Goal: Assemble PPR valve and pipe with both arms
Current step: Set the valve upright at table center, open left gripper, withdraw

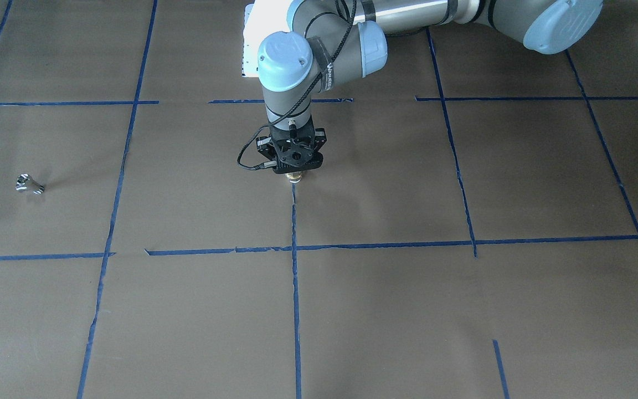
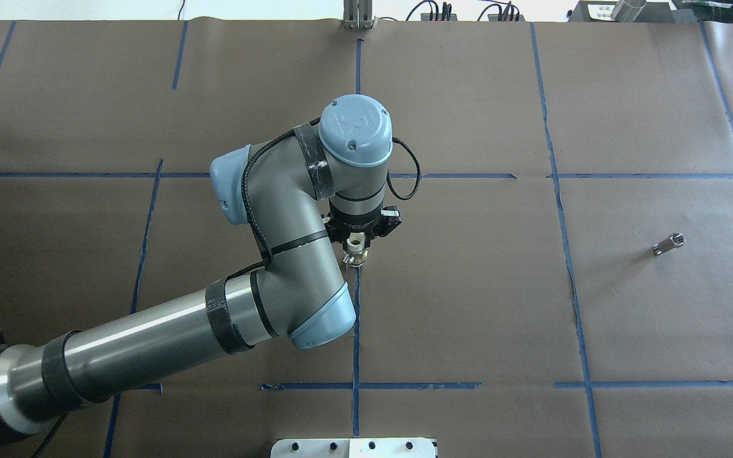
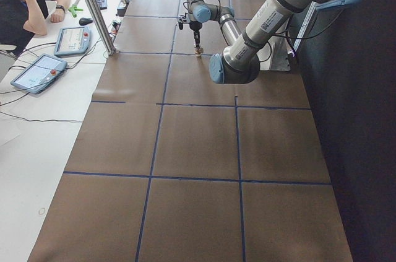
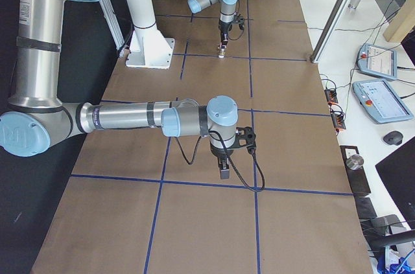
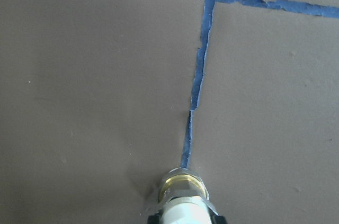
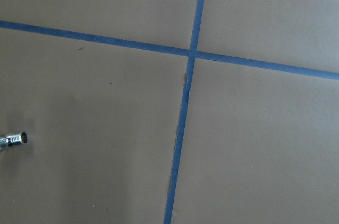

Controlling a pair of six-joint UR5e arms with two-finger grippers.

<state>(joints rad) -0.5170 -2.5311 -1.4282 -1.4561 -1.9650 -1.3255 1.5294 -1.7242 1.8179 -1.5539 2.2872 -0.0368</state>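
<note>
My left gripper (image 2: 357,253) points straight down over the middle of the table and is opening to let go of the PPR valve (image 1: 295,177). The valve has a white body and a brass end (image 5: 183,184); the brass end points down, at or just above the paper, on a blue tape line. A small shiny metal pipe piece (image 2: 667,243) lies alone on the paper far to my right; it also shows in the front view (image 1: 30,184) and the right wrist view (image 6: 14,140). My right gripper (image 4: 224,170) shows only in the exterior right view, pointing down over the table; I cannot tell whether it is open or shut.
Brown paper with a grid of blue tape lines (image 2: 357,318) covers the table. The white base plate (image 2: 354,447) sits at my edge. A metal post (image 3: 93,8), tablets (image 3: 71,39) and a seated person (image 3: 25,2) are on the operators' side.
</note>
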